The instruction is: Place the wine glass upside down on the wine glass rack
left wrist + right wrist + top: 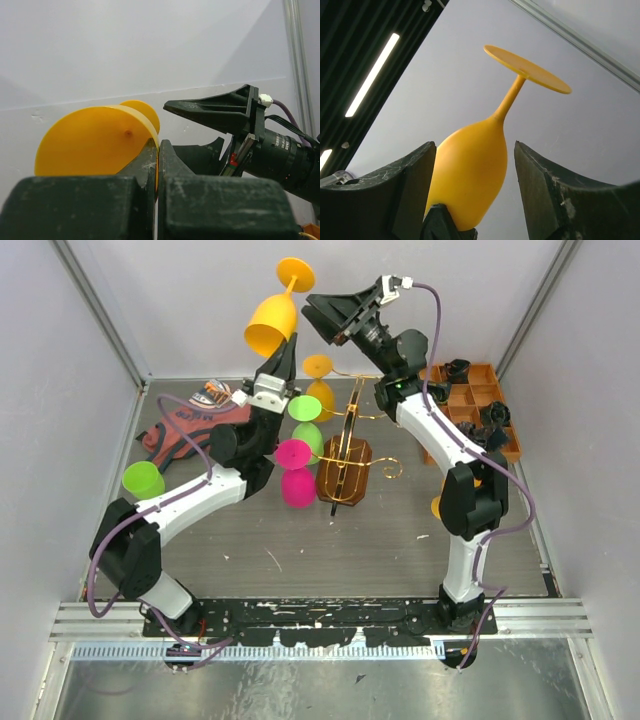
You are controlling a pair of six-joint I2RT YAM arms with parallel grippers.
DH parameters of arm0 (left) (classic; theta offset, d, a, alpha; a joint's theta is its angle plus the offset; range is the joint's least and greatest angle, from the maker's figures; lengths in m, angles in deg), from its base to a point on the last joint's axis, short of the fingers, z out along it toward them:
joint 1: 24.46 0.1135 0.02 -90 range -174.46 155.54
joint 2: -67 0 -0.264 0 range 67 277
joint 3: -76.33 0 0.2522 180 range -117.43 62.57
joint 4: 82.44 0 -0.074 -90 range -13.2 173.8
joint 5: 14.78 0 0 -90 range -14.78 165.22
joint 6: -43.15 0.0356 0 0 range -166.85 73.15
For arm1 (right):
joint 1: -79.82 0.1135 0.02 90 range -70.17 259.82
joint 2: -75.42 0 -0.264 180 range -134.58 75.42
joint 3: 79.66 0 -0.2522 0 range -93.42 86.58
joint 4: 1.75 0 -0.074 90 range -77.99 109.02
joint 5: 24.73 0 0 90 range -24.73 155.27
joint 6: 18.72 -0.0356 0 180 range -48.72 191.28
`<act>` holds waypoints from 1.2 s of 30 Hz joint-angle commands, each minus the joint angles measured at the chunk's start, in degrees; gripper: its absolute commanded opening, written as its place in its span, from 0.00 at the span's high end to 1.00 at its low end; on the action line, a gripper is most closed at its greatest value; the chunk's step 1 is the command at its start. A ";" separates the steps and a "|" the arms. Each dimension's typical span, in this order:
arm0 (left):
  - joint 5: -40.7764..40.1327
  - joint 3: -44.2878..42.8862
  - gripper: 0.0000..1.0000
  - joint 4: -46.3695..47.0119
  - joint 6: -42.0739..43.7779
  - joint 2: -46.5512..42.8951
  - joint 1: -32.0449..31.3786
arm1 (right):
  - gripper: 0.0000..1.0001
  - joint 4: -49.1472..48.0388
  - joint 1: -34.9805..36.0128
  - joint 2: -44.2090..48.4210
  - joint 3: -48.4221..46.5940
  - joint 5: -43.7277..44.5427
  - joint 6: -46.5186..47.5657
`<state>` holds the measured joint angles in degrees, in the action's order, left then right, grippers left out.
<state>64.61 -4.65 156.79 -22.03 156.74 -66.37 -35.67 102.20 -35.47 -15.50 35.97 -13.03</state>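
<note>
A yellow wine glass (270,323) is held high in the air, bowl down and foot up. My left gripper (279,358) is shut on the bowl's rim; in the left wrist view the fingers (150,160) pinch the thin yellow wall (95,145). My right gripper (320,322) is open just right of the glass and apart from it. In the right wrist view the glass (470,175) shows ahead between the spread fingers (415,170). The gold wire rack (346,455) on its brown base stands below, with yellow, green and pink glasses hanging on it.
A green cup (143,480) lies at the left. A reddish cloth item (190,425) lies at the back left. An orange compartment tray (478,400) holding dark parts sits at the back right. A small orange object (437,507) shows beside the right arm.
</note>
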 commanded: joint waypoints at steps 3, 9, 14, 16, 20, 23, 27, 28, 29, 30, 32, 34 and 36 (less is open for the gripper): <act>-0.53 -1.76 1.00 3.32 -2.69 0.15 -0.48 | 0.31 -4.12 0.55 -2.67 -5.41 -0.07 -1.33; 0.70 -1.83 1.00 2.87 -3.32 0.44 -1.06 | 0.32 -3.83 0.84 -5.92 -10.89 0.38 -1.60; 0.68 -2.30 1.00 2.61 -3.50 1.03 -1.47 | 0.34 -4.05 1.04 -7.29 -12.96 0.72 -1.97; 0.72 -2.61 1.00 2.46 -3.57 1.35 -1.55 | 0.36 -4.44 1.05 -7.38 -12.74 0.72 -2.50; 0.79 -2.99 1.00 2.24 -4.13 1.91 -1.82 | 0.37 -5.38 1.06 -7.88 -12.53 0.89 -3.79; 0.80 -3.25 1.00 2.16 -4.35 2.18 -2.02 | 0.42 -6.03 1.03 -8.38 -12.82 0.95 -4.43; -0.16 -3.43 1.00 2.16 -3.51 2.37 -2.14 | 0.54 -6.63 1.06 -8.80 -12.97 0.69 -4.77; -0.27 -3.37 1.00 2.18 -3.35 2.38 -2.20 | 0.57 -6.74 1.08 -8.85 -12.98 0.65 -4.78; -0.34 -3.40 1.00 2.16 -3.29 2.44 -2.18 | 0.61 -6.76 1.01 -8.84 -12.99 0.65 -4.73; -0.41 -3.40 0.99 2.16 -3.23 2.46 -2.13 | 0.65 -6.86 1.03 -8.88 -13.03 0.56 -4.72; -0.54 -3.37 0.97 2.16 -3.19 2.54 -2.16 | 0.78 -6.89 1.02 -9.06 -13.09 0.54 -4.77; -0.48 -3.29 0.92 2.16 -3.19 2.53 -2.23 | 0.89 -6.93 1.05 -8.97 -13.03 0.56 -4.77; -0.27 -3.05 0.87 2.08 -3.38 2.43 -2.22 | 0.98 -6.91 1.03 -8.94 -12.94 0.55 -4.72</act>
<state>64.24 -5.92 156.77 -26.01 158.86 -68.14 -39.14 102.48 -44.62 -26.10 38.55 -20.88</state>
